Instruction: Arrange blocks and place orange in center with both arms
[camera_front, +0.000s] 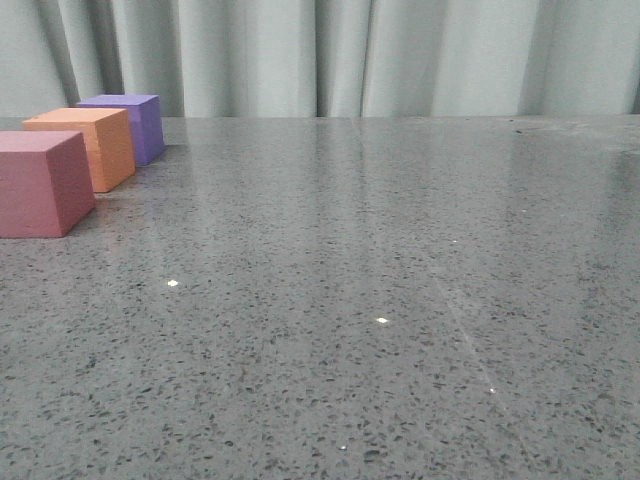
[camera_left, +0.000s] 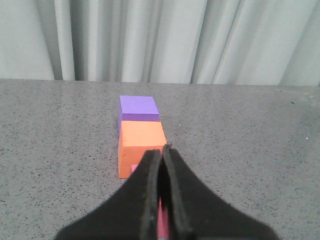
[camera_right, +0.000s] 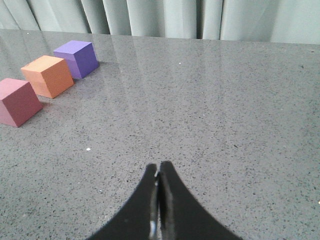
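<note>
Grey speckled counter (camera_front: 400, 300), curtain (camera_front: 350, 55) behind. Along left edge, one row: pink cube (camera_front: 40, 183), orange cube (camera_front: 88, 145) in middle, purple cube (camera_front: 130, 125) farthest. Left gripper (camera_left: 164, 150) and right gripper (camera_right: 158, 167) both closed, empty.

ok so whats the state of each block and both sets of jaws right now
pink cube: flat on the table, nearest in the row, not held
orange cube: flat on the table, middle of the row
purple cube: flat on the table, farthest in the row
left gripper: jaws shut, empty
right gripper: jaws shut, empty
</note>
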